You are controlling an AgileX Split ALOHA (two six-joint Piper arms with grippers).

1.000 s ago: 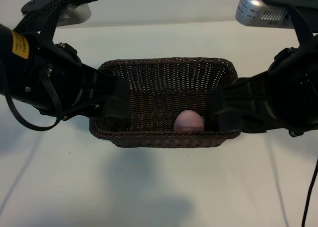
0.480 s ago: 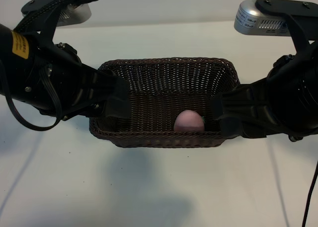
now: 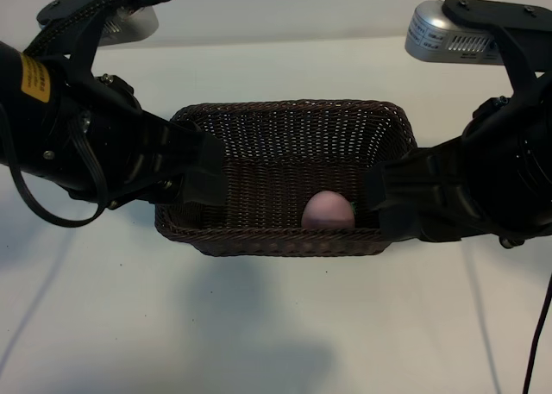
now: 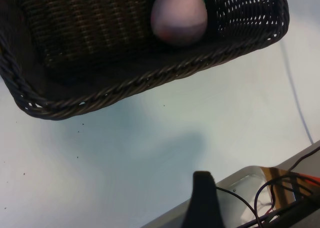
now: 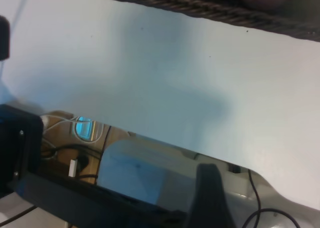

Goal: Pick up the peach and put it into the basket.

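1. The peach [image 3: 328, 210] is lying inside the wicker basket [image 3: 285, 118], against its near wall and right of centre.
2. The basket is sitting on the white desk [image 3: 259, 308], between the two arms.
3. The left gripper [image 3: 197, 174] is hanging at the basket's left end, jaws standing apart and holding nothing.
4. The right gripper [image 3: 384, 196] is hanging at the basket's right end, just beside the peach, jaws likewise parted and empty.
5. Cables [image 5: 85, 158] are trailing past the desk's edge in the right wrist view.
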